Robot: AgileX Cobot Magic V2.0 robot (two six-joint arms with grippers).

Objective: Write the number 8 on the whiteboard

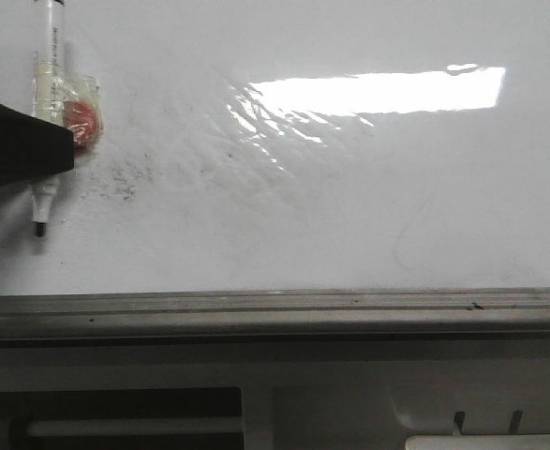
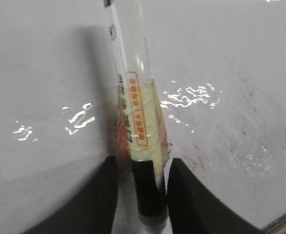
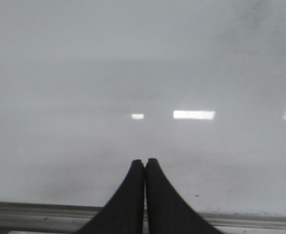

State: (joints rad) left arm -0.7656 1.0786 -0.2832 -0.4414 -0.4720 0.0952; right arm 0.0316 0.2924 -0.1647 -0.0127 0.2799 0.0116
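We are seeing the left black gripper [image 1: 54,150] clenching a white marker pen wrapped in yellowish tape [image 1: 48,89], its black tip pointing down at the glossy white whiteboard [image 1: 349,206] near the far left edge. No drawn figure is showing on it. The right black gripper [image 3: 144,163] is pressing its fingers together on nothing, above the grey metal bottom rail [image 3: 259,222].

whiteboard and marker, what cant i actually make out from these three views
- Front view: the left gripper is cut off by the frame edge, so its arm is unseen.
- Front view: whether the marker tip touches the whiteboard cannot be told; too small.
- Left wrist view: marker label text is too blurred to read.
- Right wrist view: right gripper shut; board blurred, no stroke discernible.
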